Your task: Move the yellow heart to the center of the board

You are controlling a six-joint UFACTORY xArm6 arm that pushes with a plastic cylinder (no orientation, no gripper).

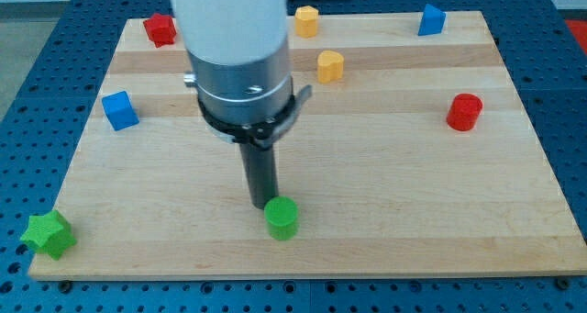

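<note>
The yellow heart (pixel 330 66) lies in the upper middle of the wooden board (pixel 385 166), right of the arm's body. My tip (pixel 261 206) rests on the board in the lower middle, well below and left of the heart. It stands right beside a green cylinder (pixel 282 218), at that block's upper left; I cannot tell whether they touch.
A yellow block (pixel 306 21) lies at the top edge, just right of the arm. A red block (pixel 160 29) sits at top left, a blue block (pixel 431 20) at top right, a blue cube (pixel 119 110) at left, a red cylinder (pixel 464 112) at right, a green star (pixel 49 234) at bottom left corner.
</note>
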